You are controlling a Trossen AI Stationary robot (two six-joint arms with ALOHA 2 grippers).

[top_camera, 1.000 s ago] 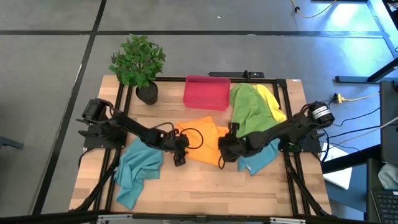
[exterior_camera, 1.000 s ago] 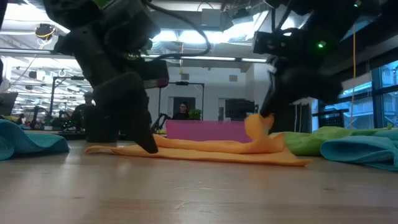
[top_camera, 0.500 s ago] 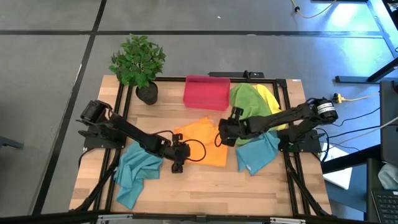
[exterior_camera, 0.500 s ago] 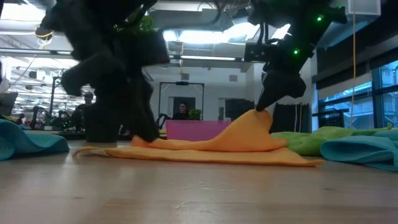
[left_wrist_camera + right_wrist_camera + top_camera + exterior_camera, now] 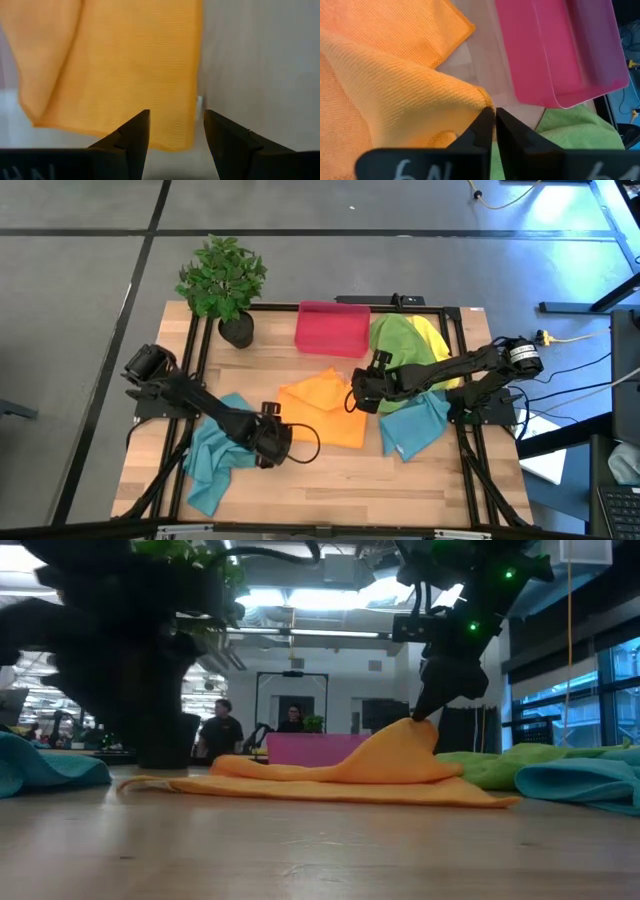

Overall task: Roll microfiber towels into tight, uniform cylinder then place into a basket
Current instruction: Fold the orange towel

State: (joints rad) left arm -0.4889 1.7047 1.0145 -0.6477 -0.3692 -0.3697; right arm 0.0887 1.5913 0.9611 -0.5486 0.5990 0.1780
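You are working the orange towel (image 5: 325,412), which is lying spread at the middle of the tabletop (image 5: 330,480) in the high view, just below the pink basket (image 5: 333,328) at upper centre. Your right gripper (image 5: 357,396) is sitting at the towel's right edge with its fingers pressed nearly together on a corner of the cloth; in the low view that corner is standing up in a soft peak under the gripper (image 5: 428,712) while the rest is sagging flat. Your left gripper (image 5: 268,448) is hanging at lower left of the towel, over the edge of a teal towel (image 5: 215,455), with its fingers (image 5: 131,140) standing apart and gripping nothing. Judging by the drape, the cloth is light and limp with no stiffness of its own, so it is likely to fold and slump wherever you are not supporting it, and a pinch in the middle would probably just bunch it. The ribbed weave in the right wrist view looks grippy rather than slick. You are best taking it by corners or along a hemmed edge, one gripper at each end. The green (image 5: 400,355) and yellow (image 5: 436,340) towels are lying heaped at upper right, with another teal one (image 5: 412,430) just below them.
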